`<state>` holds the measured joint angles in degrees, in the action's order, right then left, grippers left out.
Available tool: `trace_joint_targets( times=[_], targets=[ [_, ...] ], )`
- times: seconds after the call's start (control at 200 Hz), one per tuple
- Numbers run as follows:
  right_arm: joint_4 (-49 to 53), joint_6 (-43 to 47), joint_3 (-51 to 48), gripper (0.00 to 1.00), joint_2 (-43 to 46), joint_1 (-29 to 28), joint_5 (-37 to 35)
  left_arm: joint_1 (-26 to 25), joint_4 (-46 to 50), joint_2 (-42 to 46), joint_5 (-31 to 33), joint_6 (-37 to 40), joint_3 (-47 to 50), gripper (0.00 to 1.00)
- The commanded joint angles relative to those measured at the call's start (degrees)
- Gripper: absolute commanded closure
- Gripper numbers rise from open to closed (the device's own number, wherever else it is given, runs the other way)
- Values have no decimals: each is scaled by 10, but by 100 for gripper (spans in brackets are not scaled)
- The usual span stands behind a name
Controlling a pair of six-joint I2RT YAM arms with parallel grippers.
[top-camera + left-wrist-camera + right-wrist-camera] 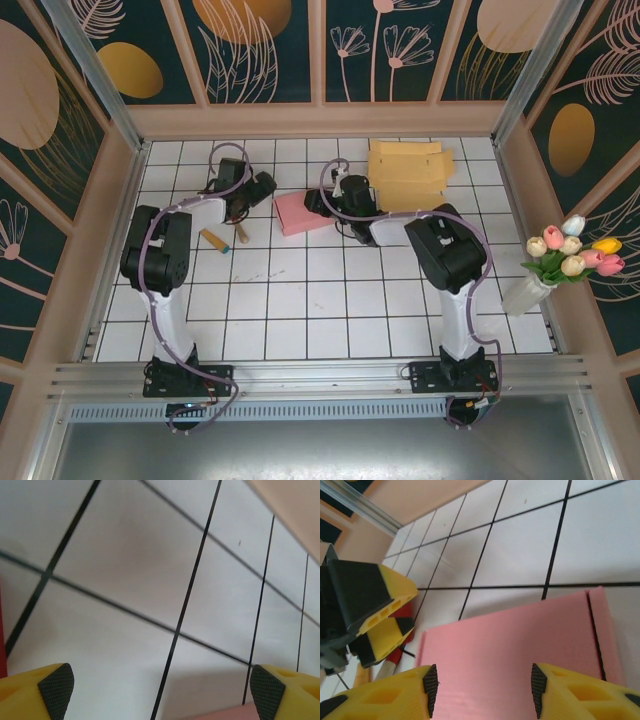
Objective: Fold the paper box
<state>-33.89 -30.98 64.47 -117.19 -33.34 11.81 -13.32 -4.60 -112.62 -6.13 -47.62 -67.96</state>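
**Both grippers open at the folded-up pink box**

Top external: the pink paper box [305, 212] lies closed on the white-tiled desk [300, 310]. The left gripper [262, 188] sits just left of the box and the right gripper [318, 203] is at its right edge, probably so each can work one side. A yellow cardboard sheet [408, 172] lies apart, beyond the box.

Left wrist: the left gripper [160, 695] is spread wide and empty over bare tiles beside the box.

Right wrist: the right gripper [484, 689], half open and holding nothing, hangs low over the box near a crease, likely lined up to lift a panel.
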Motion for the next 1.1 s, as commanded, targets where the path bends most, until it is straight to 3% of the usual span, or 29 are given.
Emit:
trace_joint_targets(
  times=[0.0,0.305,0.53,1.096],
  targets=[
    [16,30,-28,43,64,-8,-60,-14,-26,66,-15,-23,49,8],
    [33,101,-104,40,145,-12,-155,-104,-35,164,49,-41,146,8],
    [35,108,-105,38,126,-12,-146,-132,-46,150,54,-43,153,9],
    [22,107,-104,36,101,15,-115,-147,-41,111,51,-46,126,9]
  ],
)
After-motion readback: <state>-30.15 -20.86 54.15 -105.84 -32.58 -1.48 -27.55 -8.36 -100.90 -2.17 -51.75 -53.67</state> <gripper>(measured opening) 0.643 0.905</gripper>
